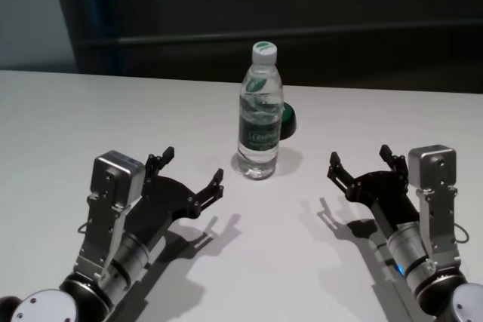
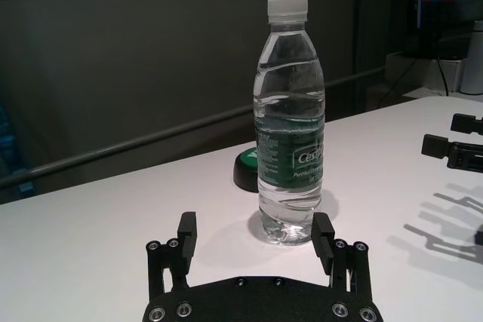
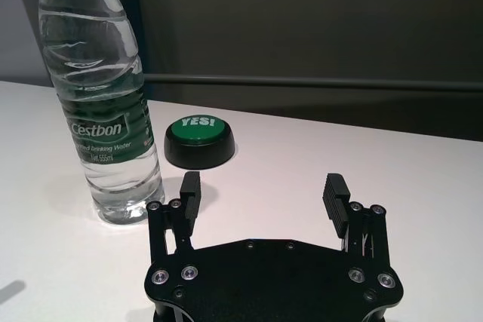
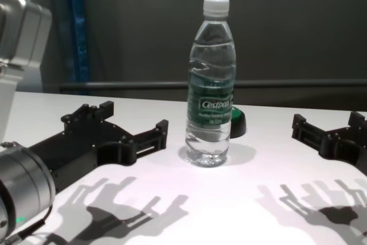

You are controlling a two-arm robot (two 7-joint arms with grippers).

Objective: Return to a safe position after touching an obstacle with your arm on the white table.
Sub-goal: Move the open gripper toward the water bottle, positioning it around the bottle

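Hands are seen spread apart and empty: left hand (image 1: 192, 173) near the bottle (image 1: 260, 113), right hand (image 1: 361, 164) well apart. The bottle stands upright on the white table (image 1: 90, 111). No contact is visible; withdrawal is judged nearly done.

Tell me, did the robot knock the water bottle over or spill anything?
No, nothing looks wrong. The water bottle stands upright on the white table, cap on, with no spill around it. The left gripper and right gripper hover open on either side, touching nothing. The green button sits behind the bottle.
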